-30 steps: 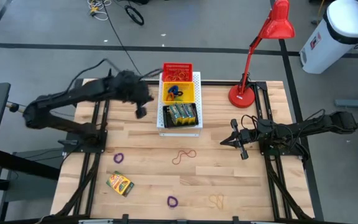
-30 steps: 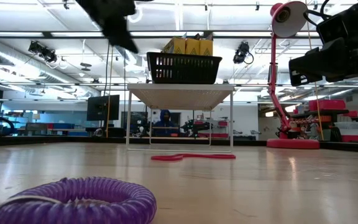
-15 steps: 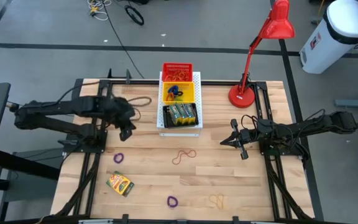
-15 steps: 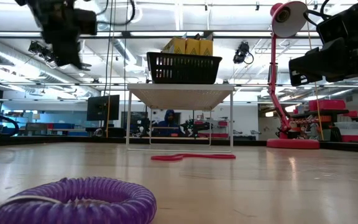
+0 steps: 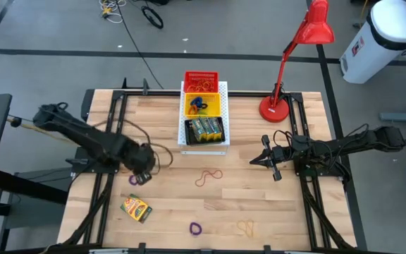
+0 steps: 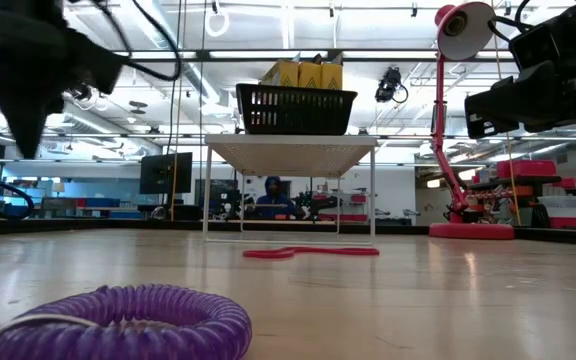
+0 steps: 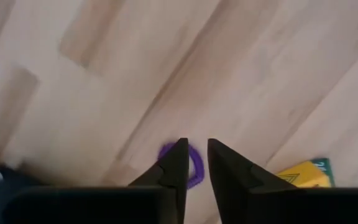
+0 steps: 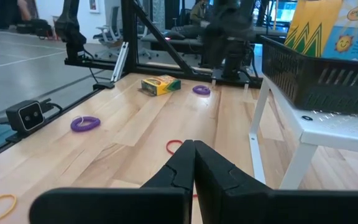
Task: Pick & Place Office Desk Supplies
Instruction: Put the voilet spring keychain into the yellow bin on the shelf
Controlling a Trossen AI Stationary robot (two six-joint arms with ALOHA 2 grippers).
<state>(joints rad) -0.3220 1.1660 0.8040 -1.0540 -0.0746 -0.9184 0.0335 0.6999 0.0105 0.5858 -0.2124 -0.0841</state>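
My left gripper point(image 5: 142, 171) points down over the table's left half, fingers a little apart point(image 7: 193, 148), just above a small purple elastic loop point(image 7: 194, 169) that lies flat on the wood point(image 5: 134, 179). A yellow-and-green crayon box point(image 5: 137, 208) lies nearer the front edge. A reddish rubber band point(image 5: 208, 176) lies mid-table, a second purple loop point(image 5: 196, 228) and a yellowish band point(image 5: 245, 227) near the front. My right gripper point(image 5: 266, 161) waits shut at the right, pointing level toward the table's left point(image 8: 193, 148).
Red point(image 5: 201, 80), yellow point(image 5: 201, 104) and black point(image 5: 204, 130) baskets holding supplies stand in a row on a white perforated board point(image 5: 223, 88) at the far middle. A red desk lamp point(image 5: 275, 107) stands at the far right. Bare wood lies between the loose items.
My left gripper has swung from beside the baskets toward the table's near-left and come down, turning about its own axis as it went, and now hangs over the purple loop. Nothing on the table has moved.
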